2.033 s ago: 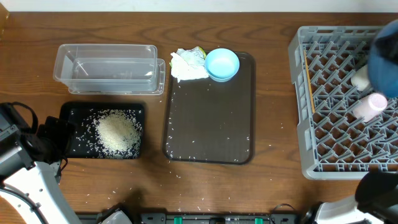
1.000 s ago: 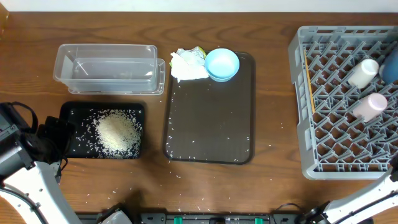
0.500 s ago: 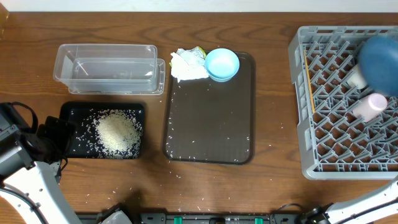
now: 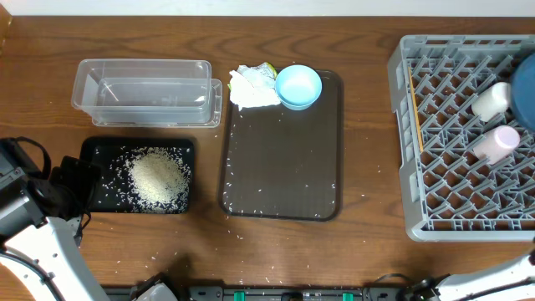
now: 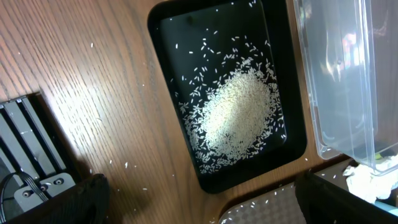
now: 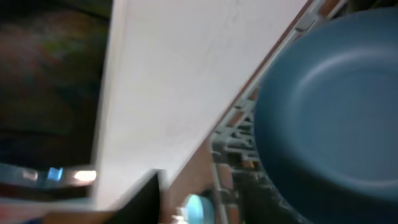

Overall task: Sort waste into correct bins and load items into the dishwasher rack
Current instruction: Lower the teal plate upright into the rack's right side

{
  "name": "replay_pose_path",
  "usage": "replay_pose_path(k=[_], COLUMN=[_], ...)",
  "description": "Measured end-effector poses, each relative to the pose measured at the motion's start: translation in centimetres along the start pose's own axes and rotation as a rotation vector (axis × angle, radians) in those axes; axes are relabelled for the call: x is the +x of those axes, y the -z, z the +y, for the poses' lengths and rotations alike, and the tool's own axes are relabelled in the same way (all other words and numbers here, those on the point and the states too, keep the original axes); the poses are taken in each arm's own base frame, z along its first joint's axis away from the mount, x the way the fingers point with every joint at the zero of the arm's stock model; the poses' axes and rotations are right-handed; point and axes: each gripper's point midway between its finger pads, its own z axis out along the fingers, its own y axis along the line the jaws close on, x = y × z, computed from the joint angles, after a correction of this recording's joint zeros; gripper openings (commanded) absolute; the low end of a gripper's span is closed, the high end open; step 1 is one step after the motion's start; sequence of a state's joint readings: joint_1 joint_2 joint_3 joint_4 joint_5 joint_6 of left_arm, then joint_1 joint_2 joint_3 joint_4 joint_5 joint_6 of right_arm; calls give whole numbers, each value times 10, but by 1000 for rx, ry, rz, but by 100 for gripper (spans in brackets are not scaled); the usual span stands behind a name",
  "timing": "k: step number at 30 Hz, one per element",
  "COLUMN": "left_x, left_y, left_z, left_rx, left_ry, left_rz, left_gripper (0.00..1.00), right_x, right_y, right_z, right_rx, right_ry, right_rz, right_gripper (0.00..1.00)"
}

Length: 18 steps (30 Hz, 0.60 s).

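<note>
The dark-blue bowl (image 4: pixel 527 90) shows at the right edge over the grey dishwasher rack (image 4: pixel 451 192); blurred, it fills the right part of the right wrist view (image 6: pixel 336 118). Both dark fingers (image 6: pixel 142 198) of my right gripper show, left of the bowl, and any grip is unclear. A white cup (image 4: pixel 491 99), a pink cup (image 4: pixel 496 143) and chopsticks (image 4: pixel 415 117) lie in the rack. The light-blue bowl (image 4: pixel 298 86) and paper wad (image 4: pixel 253 86) sit at the brown tray's far end. Rice (image 4: pixel 157 178) heaps in the black tray (image 4: pixel 94 150). My left gripper (image 5: pixel 205 208) stands open near it.
The clear tub (image 4: pixel 142 90) stands behind the black tray. The brown serving tray (image 4: pixel 282 159) lies in the middle with a few stray grains. Loose grains dot the table near the front edge. A pale wall (image 6: pixel 180 81) fills much of the right wrist view.
The dark-blue bowl, over the rack's right part half a second ago, has shifted back to the right edge of the overhead view. The left arm has not moved.
</note>
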<state>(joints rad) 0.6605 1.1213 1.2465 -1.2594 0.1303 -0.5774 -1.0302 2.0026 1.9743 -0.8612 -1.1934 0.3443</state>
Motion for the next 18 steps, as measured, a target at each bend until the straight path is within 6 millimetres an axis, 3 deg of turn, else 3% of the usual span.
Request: replay_pose_path(k=[1, 5, 8, 11, 18], left_x=[0, 0, 0, 0, 0], left_y=[0, 0, 0, 0, 0], left_z=[0, 0, 0, 0, 0], left_rx=[0, 0, 0, 0, 0], left_ry=[0, 0, 0, 0, 0], left_rz=[0, 0, 0, 0, 1], left_gripper=[98, 98, 98, 98, 98], right_x=[2, 14, 27, 38, 41], right_y=[1, -10, -32, -61, -108], right_z=[9, 49, 61, 48, -14], right_rx=[25, 150, 261, 403, 674], right_ry=[33, 208, 295, 358, 425], right_rz=[-10, -41, -33, -10, 24], right_gripper=[99, 99, 99, 99, 95])
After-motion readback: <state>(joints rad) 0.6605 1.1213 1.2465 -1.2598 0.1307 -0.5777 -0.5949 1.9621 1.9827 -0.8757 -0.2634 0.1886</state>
